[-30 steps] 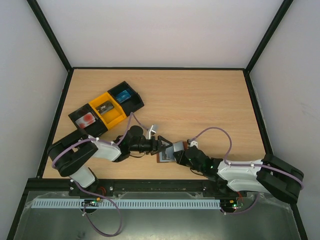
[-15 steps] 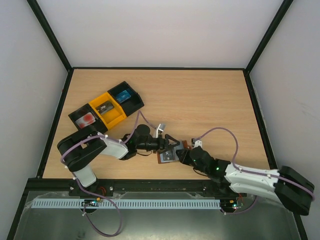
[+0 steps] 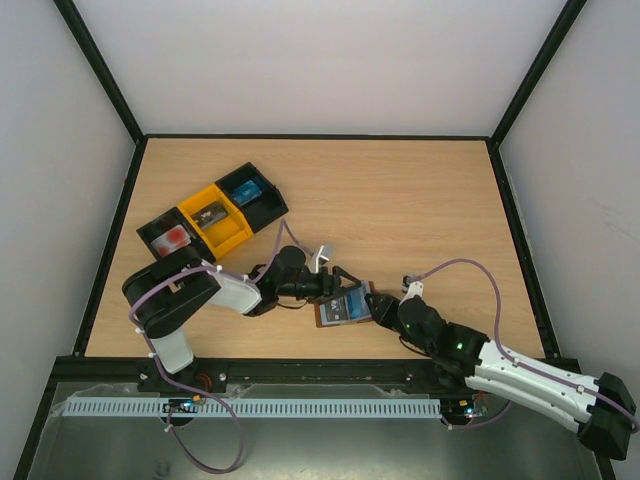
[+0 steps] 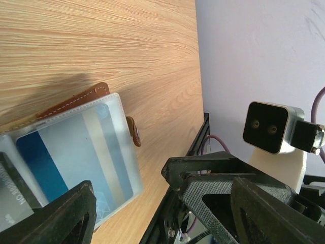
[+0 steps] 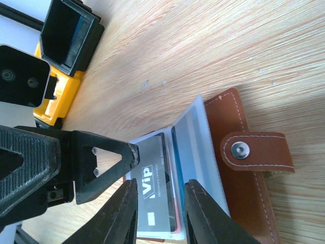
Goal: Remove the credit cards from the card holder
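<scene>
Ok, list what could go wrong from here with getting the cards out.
1. The card holder simply lies on the table. A pull on the dark card could drag it along, since I cannot tell how firmly the right gripper pins it.
2. The left gripper is open right at the clear sleeve. It might pinch sleeve and card together.
3. Both grippers crowd the holder and could collide.

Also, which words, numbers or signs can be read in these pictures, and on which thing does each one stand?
"Vip": on the dark card in the card holder.
Small line under "Vip": too small to read.
Raised digits on the grey card, in the left wrist view: blurred and cut off, not readable.
No other text can be read.
</scene>
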Controlling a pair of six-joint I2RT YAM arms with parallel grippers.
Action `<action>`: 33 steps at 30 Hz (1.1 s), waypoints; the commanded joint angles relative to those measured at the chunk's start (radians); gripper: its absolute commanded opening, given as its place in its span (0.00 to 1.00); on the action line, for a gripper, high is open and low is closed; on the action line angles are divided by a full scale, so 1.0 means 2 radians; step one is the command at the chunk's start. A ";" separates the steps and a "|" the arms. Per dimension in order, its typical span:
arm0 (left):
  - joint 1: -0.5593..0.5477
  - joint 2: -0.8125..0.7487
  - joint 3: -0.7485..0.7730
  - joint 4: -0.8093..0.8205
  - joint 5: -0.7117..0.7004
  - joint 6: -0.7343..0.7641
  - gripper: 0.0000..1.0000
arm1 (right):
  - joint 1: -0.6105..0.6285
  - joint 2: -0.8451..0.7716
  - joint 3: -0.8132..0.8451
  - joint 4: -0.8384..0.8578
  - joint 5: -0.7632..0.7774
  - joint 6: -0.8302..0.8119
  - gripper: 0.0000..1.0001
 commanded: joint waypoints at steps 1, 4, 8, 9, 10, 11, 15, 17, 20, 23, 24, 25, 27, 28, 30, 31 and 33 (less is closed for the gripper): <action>0.010 -0.020 -0.001 -0.013 -0.005 0.018 0.74 | 0.003 -0.005 0.025 -0.042 0.023 0.001 0.27; 0.022 -0.034 -0.016 -0.023 -0.014 0.016 0.73 | 0.003 0.007 0.028 -0.031 0.019 -0.006 0.28; 0.039 -0.054 -0.048 -0.021 -0.014 0.013 0.71 | 0.003 0.045 0.039 -0.019 0.010 -0.025 0.28; 0.043 -0.059 -0.055 -0.022 -0.014 0.015 0.71 | 0.002 0.054 0.042 -0.017 0.008 -0.032 0.29; 0.045 -0.064 -0.062 -0.023 -0.011 0.013 0.71 | 0.002 0.063 0.045 -0.016 0.006 -0.038 0.28; 0.048 -0.072 -0.071 -0.020 -0.007 0.010 0.71 | 0.003 0.070 0.052 -0.017 0.005 -0.045 0.28; 0.049 -0.111 -0.099 -0.020 -0.004 0.004 0.71 | 0.003 0.091 0.076 -0.026 0.007 -0.066 0.26; 0.050 -0.133 -0.106 -0.035 -0.009 0.009 0.71 | 0.002 0.107 0.087 -0.030 0.014 -0.075 0.26; 0.049 -0.158 -0.115 -0.054 -0.019 0.021 0.72 | 0.002 0.135 0.092 -0.021 0.018 -0.085 0.27; 0.049 -0.173 -0.117 -0.079 -0.026 0.035 0.72 | 0.000 0.169 0.092 -0.010 0.023 -0.086 0.27; 0.049 -0.176 -0.117 -0.086 -0.026 0.039 0.73 | -0.002 0.181 0.093 -0.007 0.023 -0.088 0.27; 0.050 -0.177 -0.118 -0.091 -0.026 0.042 0.73 | -0.004 0.191 0.093 -0.001 0.020 -0.090 0.27; 0.049 -0.180 -0.119 -0.098 -0.024 0.046 0.73 | -0.009 0.212 0.093 0.011 0.011 -0.092 0.26; 0.049 -0.181 -0.121 -0.099 -0.024 0.047 0.73 | -0.012 0.223 0.093 0.015 0.009 -0.091 0.26; 0.050 -0.185 -0.124 -0.098 -0.024 0.047 0.73 | -0.014 0.240 0.090 0.022 0.013 -0.089 0.25; 0.050 -0.187 -0.126 -0.097 -0.024 0.048 0.73 | -0.015 0.247 0.082 0.028 0.018 -0.088 0.25; 0.049 -0.190 -0.127 -0.096 -0.023 0.048 0.74 | -0.018 0.263 0.068 0.042 0.020 -0.082 0.23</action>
